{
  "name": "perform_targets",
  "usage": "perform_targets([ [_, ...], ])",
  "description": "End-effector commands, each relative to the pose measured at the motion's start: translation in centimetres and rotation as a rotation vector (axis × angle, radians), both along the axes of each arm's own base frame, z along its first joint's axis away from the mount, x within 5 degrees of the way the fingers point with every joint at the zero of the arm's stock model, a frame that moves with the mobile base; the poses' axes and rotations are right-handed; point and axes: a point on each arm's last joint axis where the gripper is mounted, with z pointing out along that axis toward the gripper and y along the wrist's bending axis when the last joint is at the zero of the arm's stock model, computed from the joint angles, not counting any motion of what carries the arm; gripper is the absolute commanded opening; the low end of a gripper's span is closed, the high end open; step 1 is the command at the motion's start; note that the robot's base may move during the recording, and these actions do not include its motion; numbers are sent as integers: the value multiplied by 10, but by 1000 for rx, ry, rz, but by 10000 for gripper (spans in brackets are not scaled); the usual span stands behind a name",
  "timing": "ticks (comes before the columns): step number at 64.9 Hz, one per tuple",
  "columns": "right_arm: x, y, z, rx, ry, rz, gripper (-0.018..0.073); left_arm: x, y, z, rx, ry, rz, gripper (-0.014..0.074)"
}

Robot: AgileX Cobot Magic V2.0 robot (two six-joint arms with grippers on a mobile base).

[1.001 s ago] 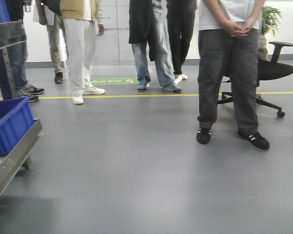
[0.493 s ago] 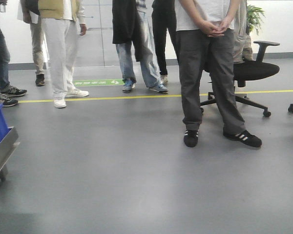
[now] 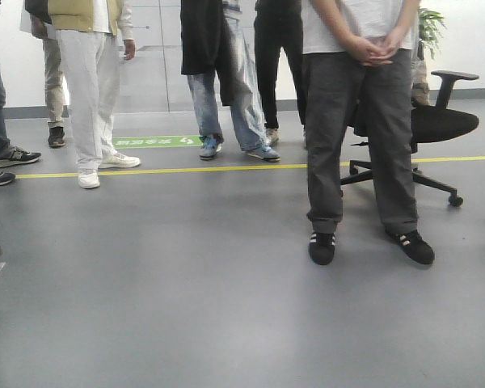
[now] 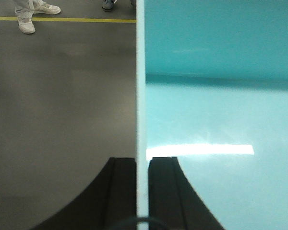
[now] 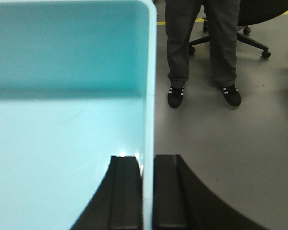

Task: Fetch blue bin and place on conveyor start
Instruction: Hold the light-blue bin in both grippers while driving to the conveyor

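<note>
Grey floor (image 3: pixel 226 315), smooth pale-aqua blue bin (image 4: pixel 221 120), thin rim, left fingers (image 4: pixel 119 191) and right fingers (image 5: pixel 125 191) clamping its walls.

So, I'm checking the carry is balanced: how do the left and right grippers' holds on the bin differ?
The left gripper pinches the bin's left wall, interior on its right; the right gripper pinches the right wall, interior on its left. Ahead of the right gripper the rounded corner shows; ahead of the left gripper the wall runs out of view. Both are shut on a thin wall, one finger inside, one outside.
</note>
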Motion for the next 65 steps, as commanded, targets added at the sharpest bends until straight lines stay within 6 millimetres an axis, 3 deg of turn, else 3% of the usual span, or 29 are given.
perform_targets([
  [1,-2,-2,8,-9,-53,10,-165,-3,0,11,-11,-67,-21,-111],
  [65,-1,-1,7,-11,-50,10,-165,-2,0,13,-6,-97,-28,-111],
])
